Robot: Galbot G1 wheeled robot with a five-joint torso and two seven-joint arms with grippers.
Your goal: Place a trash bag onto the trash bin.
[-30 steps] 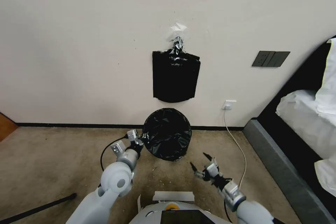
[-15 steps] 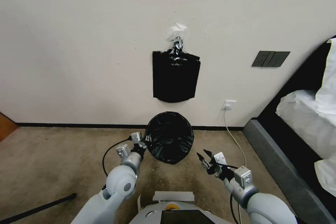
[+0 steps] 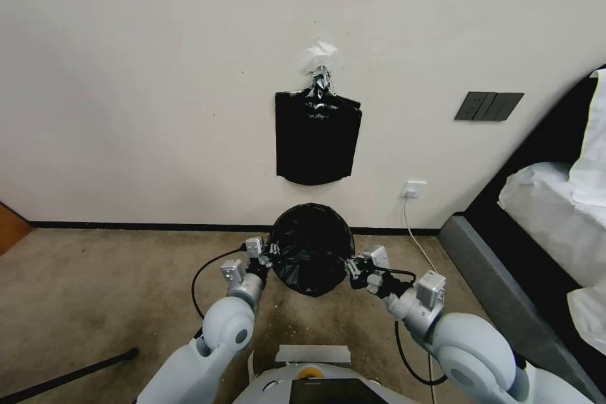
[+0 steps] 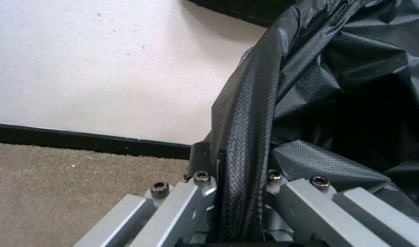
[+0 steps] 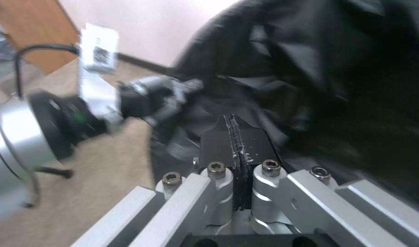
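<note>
The black trash bag [image 3: 311,249] hangs open in a round shape just above the carpet, in front of the wall. My left gripper [image 3: 265,257] is shut on its left edge; a fold of the glossy film [image 4: 246,116] runs between the fingers of that gripper [image 4: 244,168]. My right gripper [image 3: 351,266] is at the bag's right side. Its pads [image 5: 230,144] are pressed together with no film seen between them, their tips against the bag [image 5: 319,68]. The trash bin is hidden.
A flat bundle of black bags [image 3: 317,137] hangs from a metal clip [image 3: 321,79] on the wall above. A white cable [image 3: 424,249] drops from an outlet [image 3: 413,189] at the right. A bed [image 3: 549,221] fills the right side. A black rod [image 3: 63,379] lies at the lower left.
My right gripper has swung from over the carpet, where it stood open, to the bag's right side and has shut. The left gripper and the bag have shifted slightly right and away from the wall.
</note>
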